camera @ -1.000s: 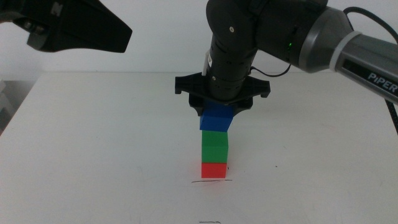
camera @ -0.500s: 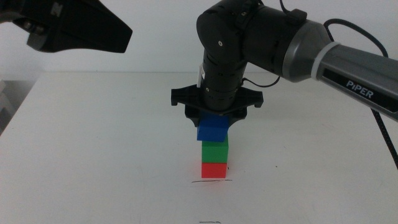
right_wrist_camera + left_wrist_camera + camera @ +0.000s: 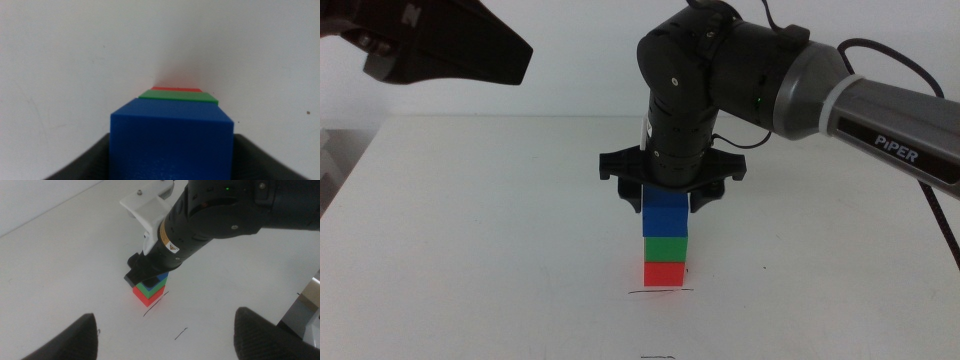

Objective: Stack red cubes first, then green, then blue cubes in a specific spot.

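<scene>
White tabletop (image 3: 470,220) is filling the scene, with a pale wall behind it. Near the front centre, a three-cube column is standing just behind a short, thin black line (image 3: 660,292) drawn on the surface; a fainter, shorter mark (image 3: 658,357) is lying nearer the camera, apart from the column. The red cube (image 3: 664,272) is sitting at the base, touching the table. The green cube (image 3: 666,247) is resting squarely on it, and the blue cube (image 3: 666,212) is sitting on top of the green one, its faces aligned with those below. All three are plain, matte, sharp-edged and equal in size.

The right arm is reaching in from the right side and bending down steeply over the column, its dark rounded wrist standing directly above the stack. The right gripper (image 3: 666,200) is pointing straight down, its two dark jaws standing on either side of the blue cube and letting go of it. In the right wrist view the blue cube (image 3: 172,145) is filling the space between the jaws, with thin edges of the green cube (image 3: 178,96) and red cube (image 3: 176,89) showing beyond it.

The left gripper (image 3: 165,332) is hovering well above and to the left of the table, clear of the stack, its jaws spread wide apart and holding nothing. Its wrist view is looking down on the column and the right arm's wrist over it.
</scene>
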`<control>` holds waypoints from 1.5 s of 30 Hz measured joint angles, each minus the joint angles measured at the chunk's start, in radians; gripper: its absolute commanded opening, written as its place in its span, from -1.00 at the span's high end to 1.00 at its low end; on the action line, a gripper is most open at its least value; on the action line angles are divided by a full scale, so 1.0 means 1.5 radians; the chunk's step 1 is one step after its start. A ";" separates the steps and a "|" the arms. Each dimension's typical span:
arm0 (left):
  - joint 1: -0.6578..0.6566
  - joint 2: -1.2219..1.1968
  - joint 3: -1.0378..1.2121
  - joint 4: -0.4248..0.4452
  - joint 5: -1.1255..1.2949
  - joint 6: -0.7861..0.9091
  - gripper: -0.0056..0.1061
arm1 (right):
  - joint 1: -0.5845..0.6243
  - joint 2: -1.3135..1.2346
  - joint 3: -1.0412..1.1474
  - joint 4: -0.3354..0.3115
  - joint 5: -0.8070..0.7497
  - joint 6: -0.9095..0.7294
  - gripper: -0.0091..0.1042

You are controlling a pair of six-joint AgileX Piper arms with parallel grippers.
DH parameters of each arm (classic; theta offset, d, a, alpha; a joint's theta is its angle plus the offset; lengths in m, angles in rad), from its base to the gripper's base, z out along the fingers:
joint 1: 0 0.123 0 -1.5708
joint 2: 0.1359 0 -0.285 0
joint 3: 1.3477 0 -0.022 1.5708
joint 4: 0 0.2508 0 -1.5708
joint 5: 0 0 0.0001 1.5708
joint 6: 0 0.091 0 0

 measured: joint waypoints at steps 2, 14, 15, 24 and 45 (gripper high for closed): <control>0.000 0.000 0.000 0.000 0.000 0.000 -0.75 | 0.000 0.001 0.000 -0.001 0.002 0.000 -0.41; 0.000 0.000 0.000 0.000 0.000 0.000 -0.75 | 0.000 -0.069 0.004 -0.015 0.005 -0.016 -0.54; 0.000 0.000 0.000 0.000 0.000 0.000 -0.75 | 0.000 -0.086 0.005 -0.019 0.005 -0.023 -0.54; 0.000 0.000 0.000 0.000 0.000 0.000 -0.75 | -0.068 -0.264 0.033 -0.025 0.010 -0.134 -0.54; 0.000 0.000 0.000 0.000 0.000 0.000 -0.75 | -0.538 -0.747 0.425 0.093 -0.198 -0.403 -0.54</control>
